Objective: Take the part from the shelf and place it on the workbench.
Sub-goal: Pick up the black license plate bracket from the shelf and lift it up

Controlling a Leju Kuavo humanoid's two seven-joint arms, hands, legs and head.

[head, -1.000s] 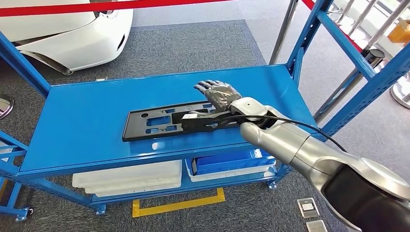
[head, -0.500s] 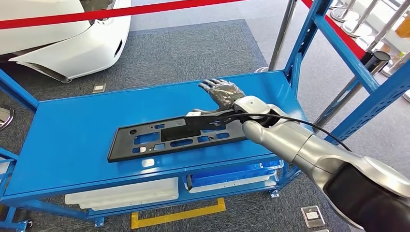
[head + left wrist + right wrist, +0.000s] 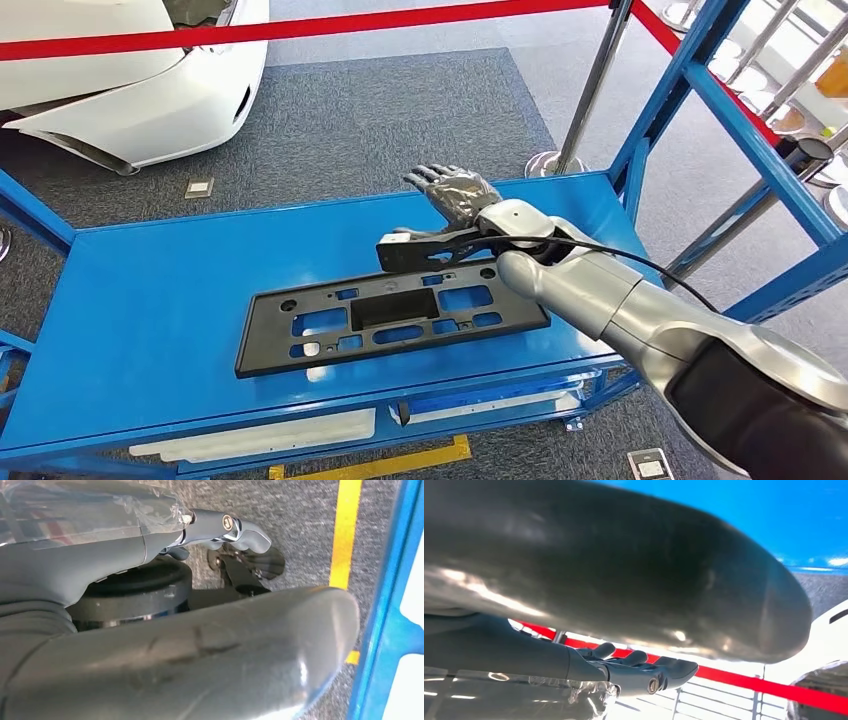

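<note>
1. You see the part [image 3: 390, 317], a flat black plate with rectangular cut-outs, lying flat on the top level of the blue shelf [image 3: 150, 300]. It sits toward the near edge, right of centre, with its long side running left to right.
2. The right hand [image 3: 455, 200] hovers over bare shelf beyond the part's far edge, palm down. Its fingers [image 3: 432, 180] are spread and extended toward the far side, and they hold nothing. The thumb extends left, toward the middle of the part's far edge; you cannot tell whether it touches the part.
3. The right arm [image 3: 640, 320] comes in from the near right corner and crosses over the right end of the part.
4. In the left wrist view, the left hand [image 3: 150, 590] hangs over grey carpet beside a yellow floor line [image 3: 345, 535]. Its fingers [image 3: 235, 530] are loosely extended with nothing in them.
5. A red barrier tape [image 3: 300, 30] runs across the far side. A white car body [image 3: 130, 90] stands at the far left.
6. A metal stanchion [image 3: 590, 90] stands on the carpet, beyond the shelf's far right corner.
</note>
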